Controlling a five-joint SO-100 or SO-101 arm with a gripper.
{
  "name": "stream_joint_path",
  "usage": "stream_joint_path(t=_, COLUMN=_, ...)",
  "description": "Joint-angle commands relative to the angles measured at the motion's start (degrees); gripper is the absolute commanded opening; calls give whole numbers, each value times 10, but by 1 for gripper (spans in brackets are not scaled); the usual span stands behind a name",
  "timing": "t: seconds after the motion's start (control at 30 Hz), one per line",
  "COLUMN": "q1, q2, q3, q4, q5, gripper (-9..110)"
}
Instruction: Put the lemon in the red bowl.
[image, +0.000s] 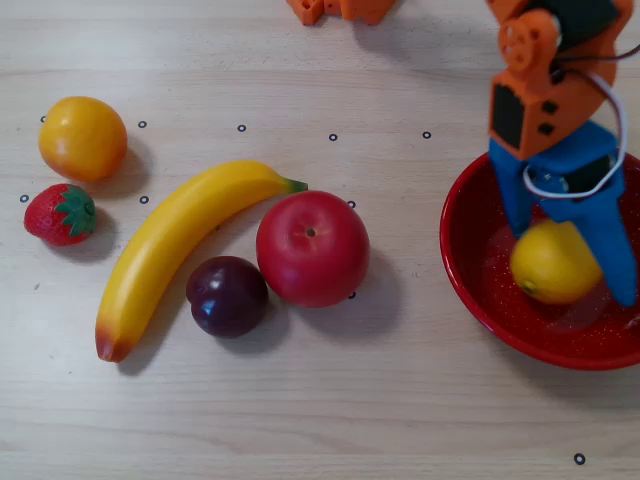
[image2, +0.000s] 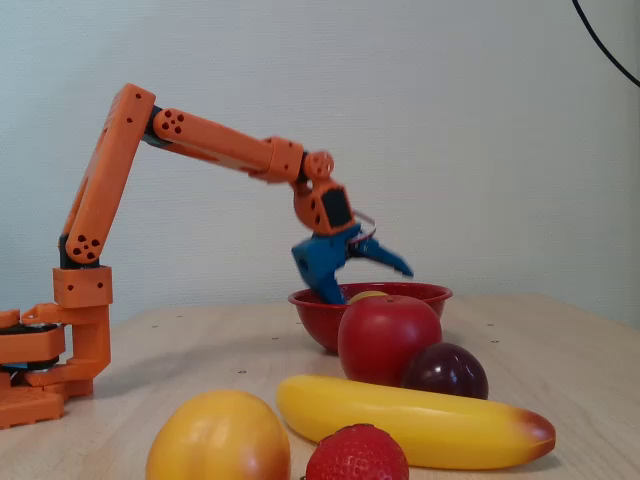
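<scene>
My overhead camera looks straight down, close on the surface, with the red bowl cut by its right edge. My fixed camera sits low at surface level, facing the wall across the fruit, the red bowl beyond. Both share bowl, fruit and arm.

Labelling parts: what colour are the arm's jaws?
Blue, clearest in the overhead view, on the gripper.

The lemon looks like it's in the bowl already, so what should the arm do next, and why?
Probably lift straight up and pull away. The lemon sits inside the red bowl, and the gripper is open, its blue fingers spread on either side of the fruit, so nothing is left to hold.
</scene>
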Motion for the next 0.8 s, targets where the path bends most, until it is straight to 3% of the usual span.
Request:
stream_joint_path(t=0.0, q1=18, q2=56, q3=-120, q4=33, q5=-33, gripper=48)
stream_joint_path(t=0.2, q1=-2, q2=124, q3=-240, q4=142, q5=-67, gripper=28)
stream_joint_path(t=0.47, q1=-65, q2=278, q3=-152, q4=203, q5=-117, gripper=0)
stream_joint_path(t=0.77, q1=-146, q2=515, q3=140, q4=161, q5=-116, gripper=0)
